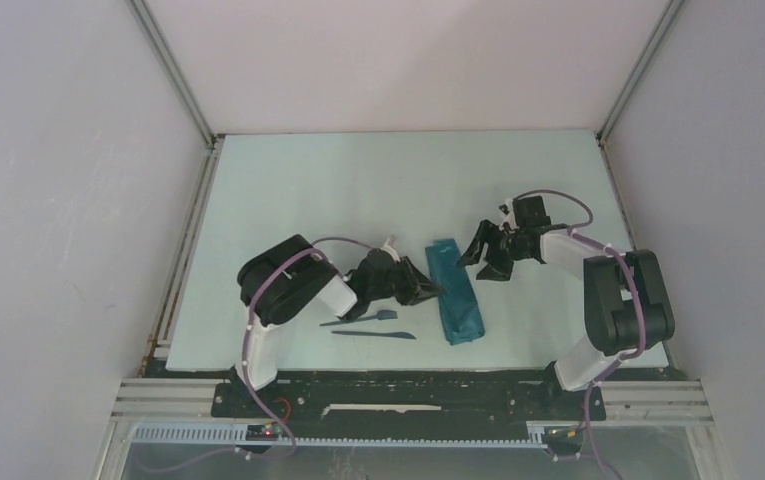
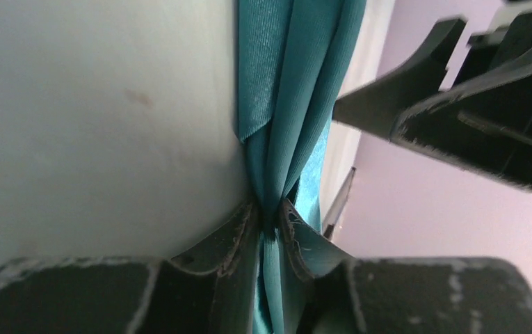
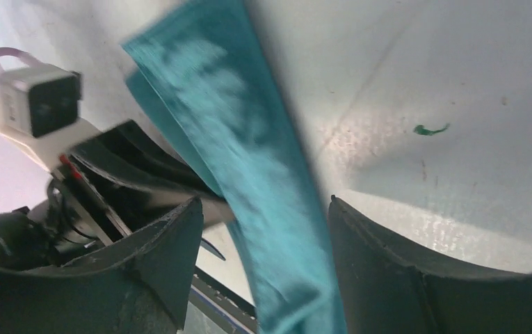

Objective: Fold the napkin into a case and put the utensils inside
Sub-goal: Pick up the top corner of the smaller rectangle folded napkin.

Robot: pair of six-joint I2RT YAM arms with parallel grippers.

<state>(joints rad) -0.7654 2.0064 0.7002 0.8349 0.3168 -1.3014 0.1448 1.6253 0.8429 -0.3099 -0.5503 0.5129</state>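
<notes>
- The case lies as a narrow teal strip about the middle of the counter. Its long side runs from the far edge toward the near edge, and its near end leans slightly toward the right edge.
- My left tool is clamped on the case's left long edge. In the left wrist view, several layers of cloth are bunched between my two fingers.
- My right tool stands with its fingers apart, just beside the case's right side near its far end. In the right wrist view the cloth runs between the spread fingers, blurred. I cannot tell whether either finger touches it.
- The fork and the knife lie flat to the left of the case, close to the near edge and roughly parallel to it. The knife is the nearer of the two to that edge. Both lie apart from the cloth.
</notes>
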